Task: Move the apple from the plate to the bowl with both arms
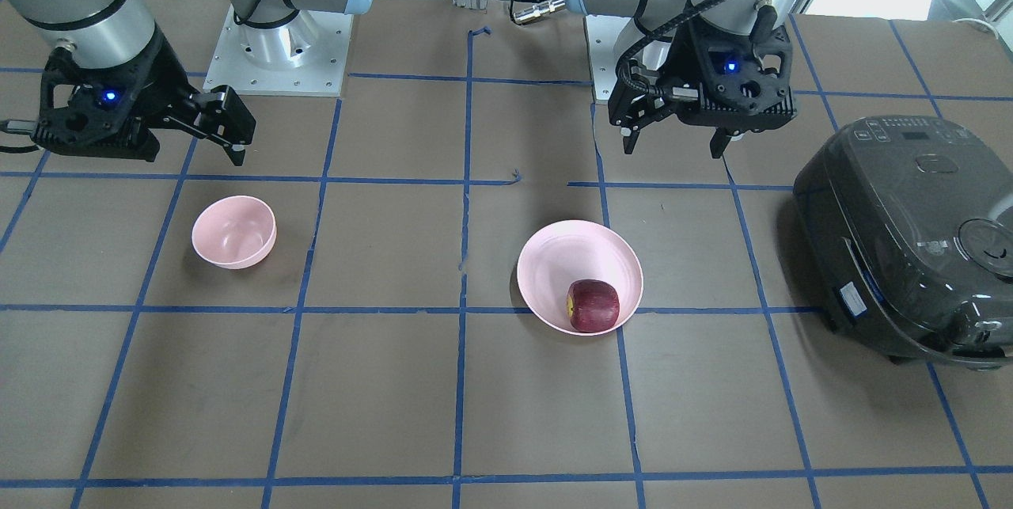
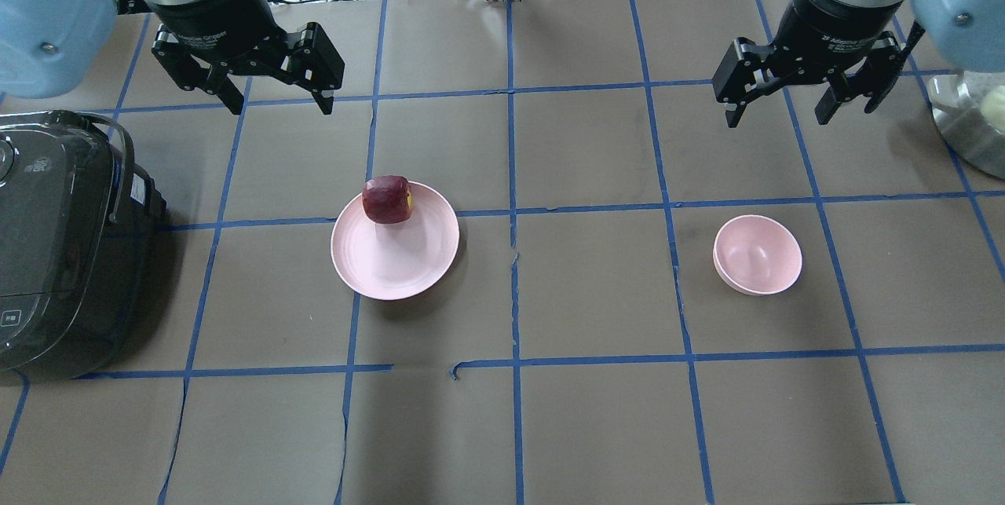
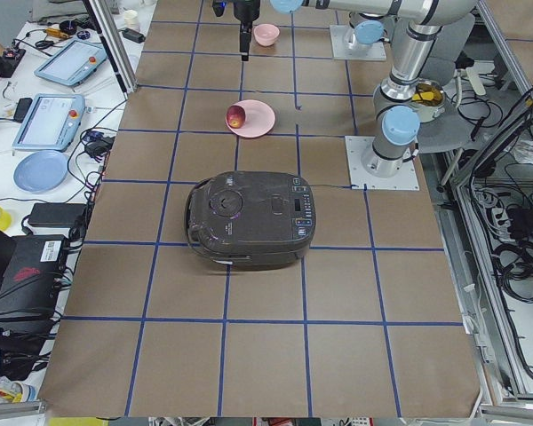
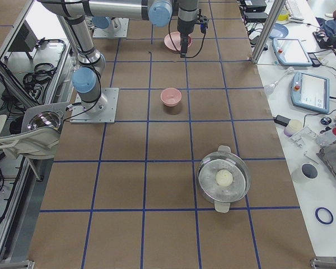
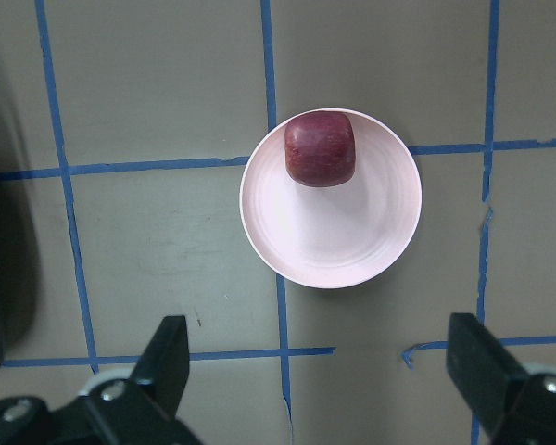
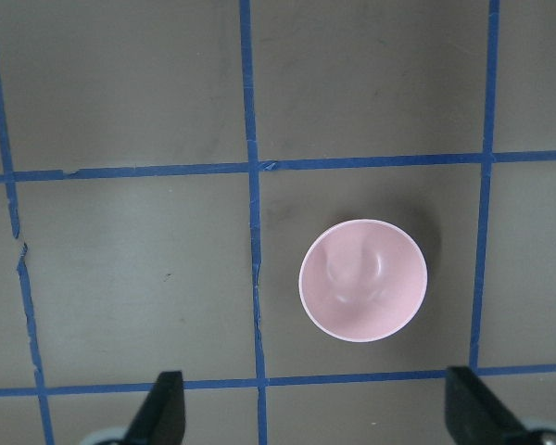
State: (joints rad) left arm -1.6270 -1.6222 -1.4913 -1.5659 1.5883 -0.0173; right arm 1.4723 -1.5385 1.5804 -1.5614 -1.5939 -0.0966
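The dark red apple point(image 2: 387, 199) lies on the pale pink plate point(image 2: 396, 261), at the rim farthest from the robot; it also shows in the front view point(image 1: 593, 305) and the left wrist view point(image 5: 320, 148). The small pink bowl point(image 2: 758, 254) stands empty on the table's right half and shows in the right wrist view point(image 6: 362, 280). My left gripper point(image 2: 280, 104) hangs open and empty high over the table, beyond and left of the plate. My right gripper point(image 2: 777, 118) hangs open and empty high above, beyond the bowl.
A dark rice cooker point(image 2: 47, 238) stands at the table's left end, close to the plate's left. A steel pot point(image 2: 970, 124) with a pale round thing in it stands at the right edge. Blue tape lines grid the brown table.
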